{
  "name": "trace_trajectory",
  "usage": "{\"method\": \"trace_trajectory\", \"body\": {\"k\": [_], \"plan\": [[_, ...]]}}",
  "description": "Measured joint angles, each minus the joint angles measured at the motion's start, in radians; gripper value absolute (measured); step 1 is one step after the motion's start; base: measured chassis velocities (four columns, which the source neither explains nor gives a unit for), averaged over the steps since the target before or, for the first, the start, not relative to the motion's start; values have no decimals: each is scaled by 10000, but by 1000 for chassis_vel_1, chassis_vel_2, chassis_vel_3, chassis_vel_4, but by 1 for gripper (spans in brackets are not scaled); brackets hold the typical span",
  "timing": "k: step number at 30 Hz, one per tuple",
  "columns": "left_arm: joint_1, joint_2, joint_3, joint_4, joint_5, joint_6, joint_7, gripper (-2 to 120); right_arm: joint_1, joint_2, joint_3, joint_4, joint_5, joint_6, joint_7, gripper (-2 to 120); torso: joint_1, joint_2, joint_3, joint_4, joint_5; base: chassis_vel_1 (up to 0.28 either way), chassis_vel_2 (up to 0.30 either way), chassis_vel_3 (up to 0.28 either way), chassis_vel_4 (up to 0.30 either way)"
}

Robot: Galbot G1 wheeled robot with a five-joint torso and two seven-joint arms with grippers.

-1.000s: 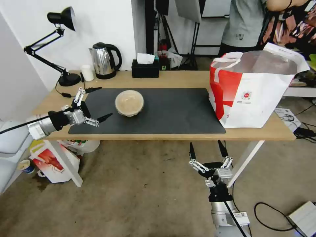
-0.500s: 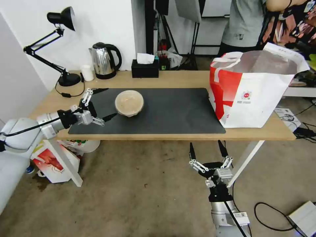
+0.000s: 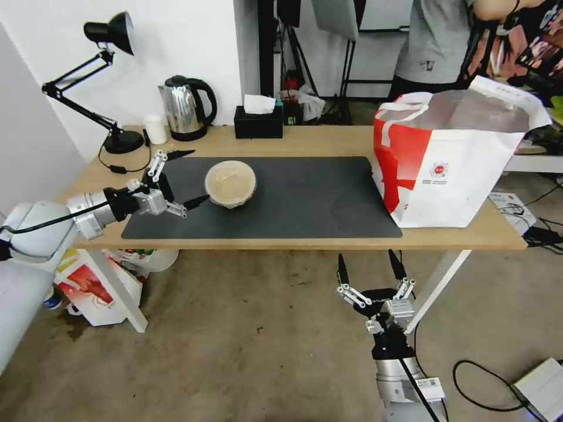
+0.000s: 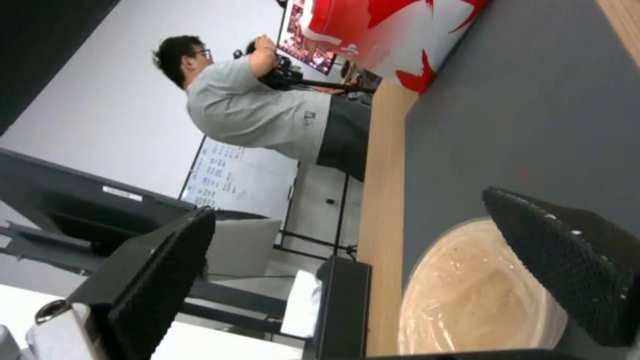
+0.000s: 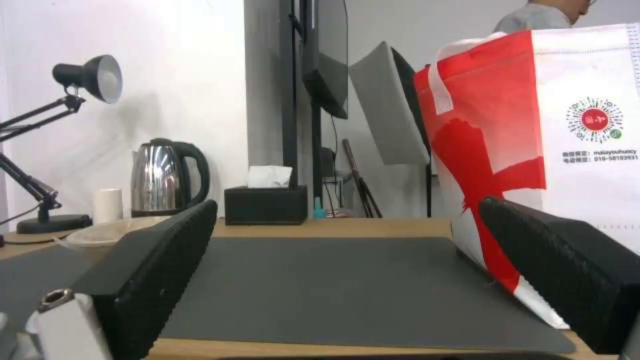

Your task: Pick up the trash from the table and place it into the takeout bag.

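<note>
The beige clear-lidded bowl [image 3: 230,183] sits on the dark grey mat [image 3: 305,199] of the light-wood table [image 3: 316,140]. My left gripper [image 3: 199,175] is open just left of the bowl, with its near fingertip close to the bowl's rim. In the left wrist view the bowl [image 4: 467,295] lies partly between the spread fingers [image 4: 160,280]. The white takeout bag [image 3: 451,170] with a red side panel stands open at the table's right end. My right gripper [image 3: 366,257] hangs open below the table's front edge, facing the mat.
Along the table's back edge stand a black desk lamp [image 3: 111,88], a small white cup [image 3: 155,129], a steel kettle [image 3: 185,108] and a black tissue box [image 3: 258,120]. A smaller red-and-white bag [image 3: 94,290] sits on the floor under the left end. Cables lie at the right.
My left gripper has moved right across the mat toward the bowl, staying open. The bowl, the bag and the right arm have not moved.
</note>
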Motion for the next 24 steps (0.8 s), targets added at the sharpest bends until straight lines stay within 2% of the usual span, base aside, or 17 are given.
{"method": "trace_trajectory", "body": {"k": [13,24], "plan": [[-594,176,707,241,39,7,47,100,0,0,0,0,0,0,0,100,0,0,0,0,0,0,0,0,0],[-624,341,867,486,-66,-159,528,100,0,0,0,0,0,0,0,100,0,0,0,0,-2,0,0,0,0]]}}
